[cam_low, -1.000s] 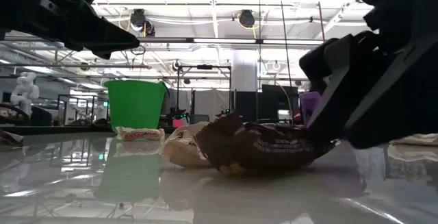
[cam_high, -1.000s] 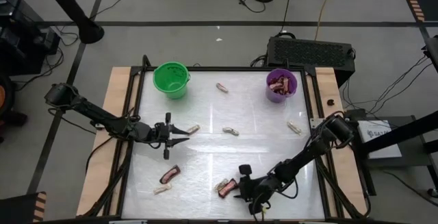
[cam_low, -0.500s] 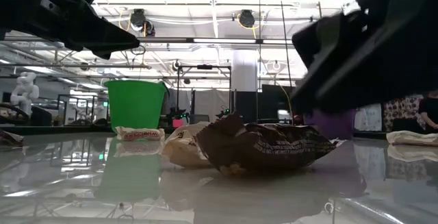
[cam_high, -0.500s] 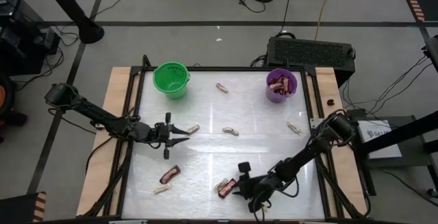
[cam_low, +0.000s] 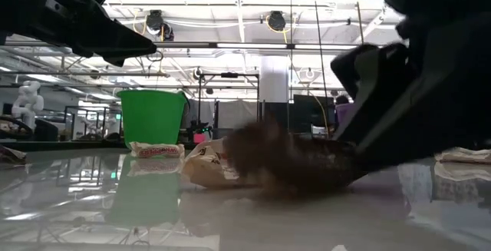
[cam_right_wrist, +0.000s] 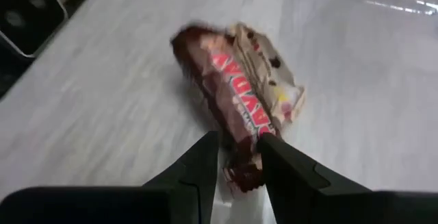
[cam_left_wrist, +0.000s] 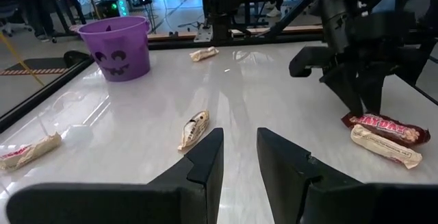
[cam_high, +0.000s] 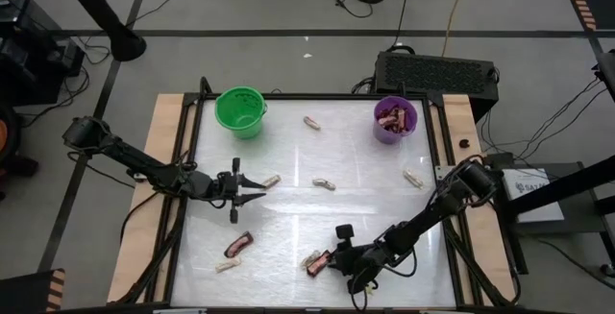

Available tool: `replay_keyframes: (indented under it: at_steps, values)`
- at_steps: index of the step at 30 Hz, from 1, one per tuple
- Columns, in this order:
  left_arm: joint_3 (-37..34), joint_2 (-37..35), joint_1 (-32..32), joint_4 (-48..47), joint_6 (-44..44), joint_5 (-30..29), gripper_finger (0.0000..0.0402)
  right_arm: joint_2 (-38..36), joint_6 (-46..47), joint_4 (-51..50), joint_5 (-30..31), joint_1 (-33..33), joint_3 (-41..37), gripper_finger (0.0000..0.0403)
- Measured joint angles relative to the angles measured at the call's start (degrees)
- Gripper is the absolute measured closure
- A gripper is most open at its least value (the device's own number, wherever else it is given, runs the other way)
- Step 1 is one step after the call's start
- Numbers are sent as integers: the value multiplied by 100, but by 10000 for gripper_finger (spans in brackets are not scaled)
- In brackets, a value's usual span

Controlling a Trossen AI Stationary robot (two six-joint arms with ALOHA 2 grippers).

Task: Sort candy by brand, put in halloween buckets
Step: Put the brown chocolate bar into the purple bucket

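Right now the right gripper (cam_right_wrist: 238,157) pinches one end of a dark red-brown bar (cam_right_wrist: 229,97) lying against a pale tan piece (cam_right_wrist: 274,80). Next comes a lift clear of that neighbour and a carry to the purple bucket (cam_high: 395,119), I'd say. Meanwhile the left gripper (cam_high: 259,186) waits by another pale piece (cam_high: 272,181), jaws narrow and empty.

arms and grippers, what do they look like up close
Both arms are dark, near black, built of slim jointed links with bulkier round joints. The left gripper ends in two thin tapering fingers; its fingers are flat, matte black and angular. The right gripper has the same blocky black fingers. No markings are visible.
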Motion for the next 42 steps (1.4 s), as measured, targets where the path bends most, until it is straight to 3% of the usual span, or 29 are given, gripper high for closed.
replay_keyframes:
  at_steps: [9, 17, 25, 31, 38, 42]
  values:
    - [0, 0, 0, -2, 3, 2, 304, 183, 200, -3, -32, -2, 1, 311]
    - [0, 0, 0, -2, -1, 2, 304, 164, 252, 9, -88, 2, 1, 394]
    - [0, 0, 0, 0, -4, 2, 304, -632, 467, -330, -36, -57, -10, 400]
    - [0, 0, 0, 4, -6, 2, 304, -1782, 1380, -1717, 564, -329, -10, 402]
    - [0, 0, -1, 4, -6, 2, 304, -3196, 2252, -4490, 2009, -918, -8, 402]
    - [0, 0, 0, 2, -4, 2, 304, -3813, 2941, -5919, 2514, -1542, -8, 402]
